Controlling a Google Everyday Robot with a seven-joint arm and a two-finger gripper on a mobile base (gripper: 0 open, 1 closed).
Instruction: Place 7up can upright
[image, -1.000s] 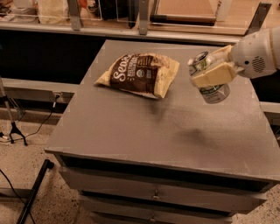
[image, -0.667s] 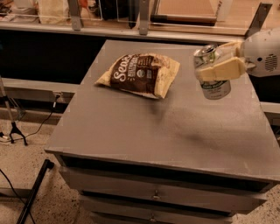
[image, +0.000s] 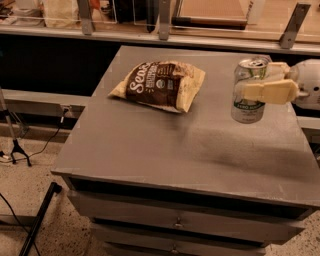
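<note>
Can (image: 248, 90) upright by the table's (image: 150, 150) right edge, toward the far corner, our gripper (image: 253, 80) in from the right, 2 fingers (image: 270, 91) clamped on it, we see a bag (image: 159, 85) near the far edge.

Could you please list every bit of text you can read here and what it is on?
"Seve": white script on the bag; its smaller print is blurred.
Can, held by the gripper at the table's right side: green band lettering too blurred to read.
</note>
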